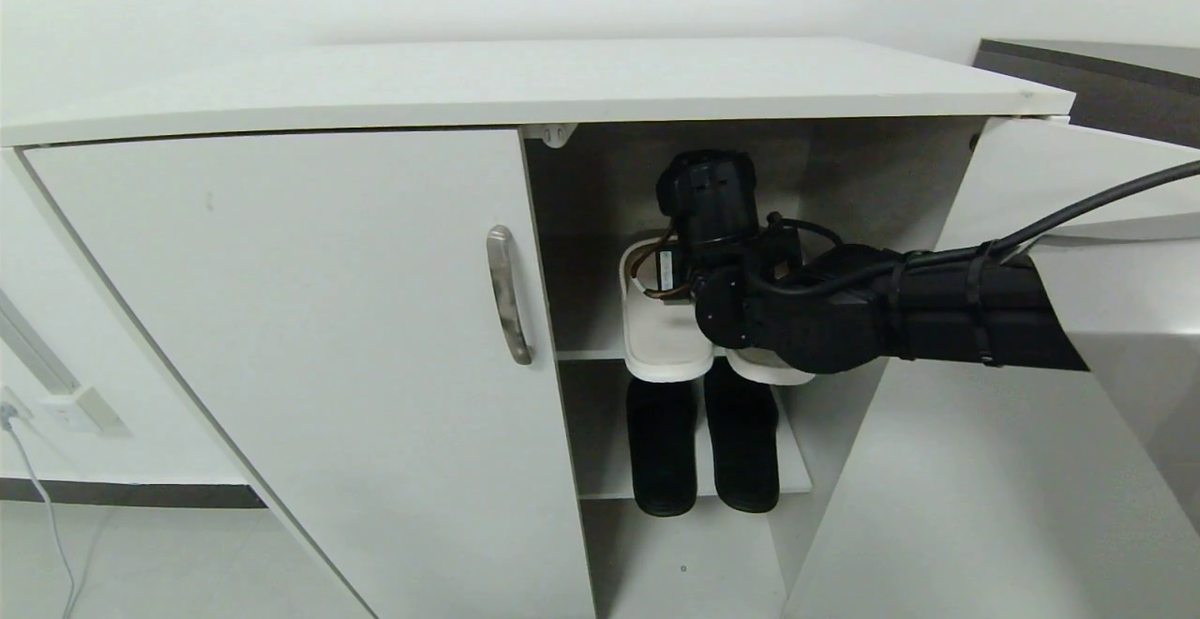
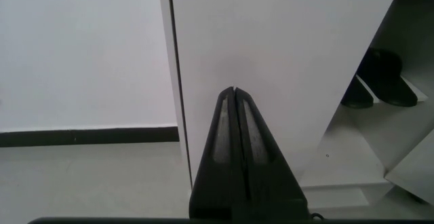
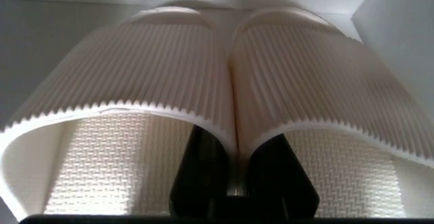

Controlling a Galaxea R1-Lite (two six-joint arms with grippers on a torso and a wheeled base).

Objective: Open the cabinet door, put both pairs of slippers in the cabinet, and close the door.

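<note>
**White pair gripped at the upper shelf, black pair below**

Closest to its wrist camera, the left gripper [image 2: 234, 92] has its fingers pressed flat together and holds nothing. It hangs in front of the cabinet's [image 1: 562, 84] closed left door [image 1: 309, 347]. A metal handle [image 1: 507, 295] stands upright near that door's right edge.

In the open compartment, the white slippers [image 1: 661, 338] lie side by side at the upper shelf [image 1: 589, 354], heels jutting past its front edge. The black slippers [image 1: 703, 450] sit directly below on the lower shelf [image 1: 600, 469], toes inward.

The right gripper [image 3: 234, 157] reaches into the compartment and is clamped on the adjoining inner strap edges of the white pair, one finger under each strap. Farther right, the right door [image 1: 984, 469] stands swung wide open.
</note>
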